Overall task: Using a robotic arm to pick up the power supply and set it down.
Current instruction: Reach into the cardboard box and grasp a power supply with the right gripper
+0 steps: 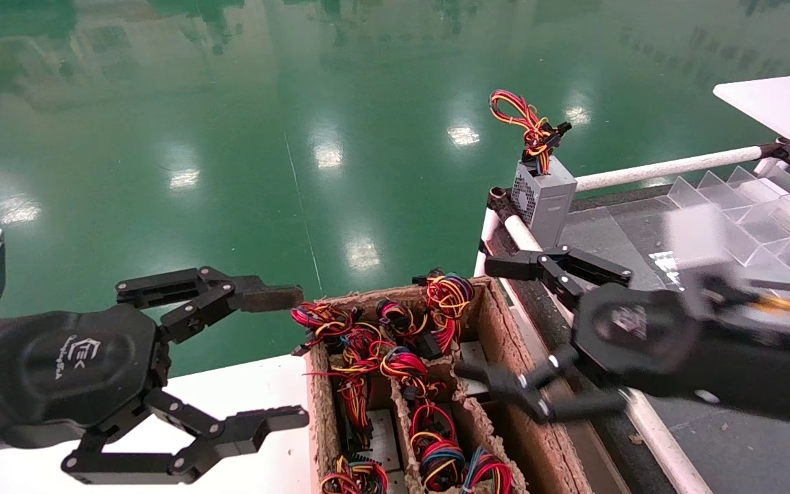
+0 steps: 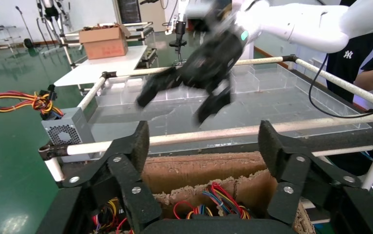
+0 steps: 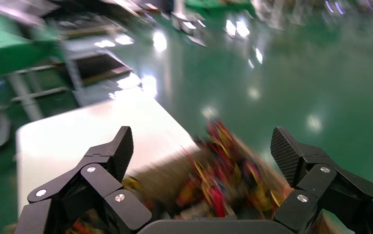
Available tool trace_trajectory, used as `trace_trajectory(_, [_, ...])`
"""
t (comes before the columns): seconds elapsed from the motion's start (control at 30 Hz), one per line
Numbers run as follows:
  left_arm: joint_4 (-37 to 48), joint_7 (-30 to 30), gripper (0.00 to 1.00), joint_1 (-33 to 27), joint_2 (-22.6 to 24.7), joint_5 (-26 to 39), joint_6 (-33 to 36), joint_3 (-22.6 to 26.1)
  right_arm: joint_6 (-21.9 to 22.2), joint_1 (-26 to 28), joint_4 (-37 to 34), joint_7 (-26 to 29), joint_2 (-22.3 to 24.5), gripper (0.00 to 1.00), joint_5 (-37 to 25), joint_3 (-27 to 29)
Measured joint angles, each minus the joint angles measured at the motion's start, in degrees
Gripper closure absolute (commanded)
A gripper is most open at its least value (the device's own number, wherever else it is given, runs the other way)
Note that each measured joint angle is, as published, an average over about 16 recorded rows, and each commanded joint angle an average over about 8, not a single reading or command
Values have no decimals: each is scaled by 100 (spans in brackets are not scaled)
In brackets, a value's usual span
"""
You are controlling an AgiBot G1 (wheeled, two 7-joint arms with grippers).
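Note:
My right gripper, the robotic arm's black linkage gripper, hangs open and empty over the right wall of a brown carton. Its wrist view shows it above blurred wire bundles. The left wrist view shows it over the rail. The carton's cells show red, yellow and blue wire bundles. A grey box with a perforated grille face stands upright on the dark table's far corner, wires looped on top. My left gripper is parked open left of the carton.
White rails frame the dark table, with clear acrylic dividers farther along. A white tabletop lies under my left gripper. Green floor stretches beyond. A person stands at the far side of the table.

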Motion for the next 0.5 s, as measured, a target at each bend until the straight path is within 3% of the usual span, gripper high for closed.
trace_trajectory(0.4, [1, 1, 0, -1, 0, -1, 0, 1, 597, 980, -1503, 470, -847, 0, -1276, -689])
trace_trajectory(0.43, [1, 1, 0, -1, 0, -1, 0, 2, 613, 1074, -1667, 477, -930, 7, -1362, -740])
trace_trajectory(0.5, [1, 1, 0, -1, 0, -1, 0, 2, 641, 1253, -1993, 473, -1092, 32, -1522, -834])
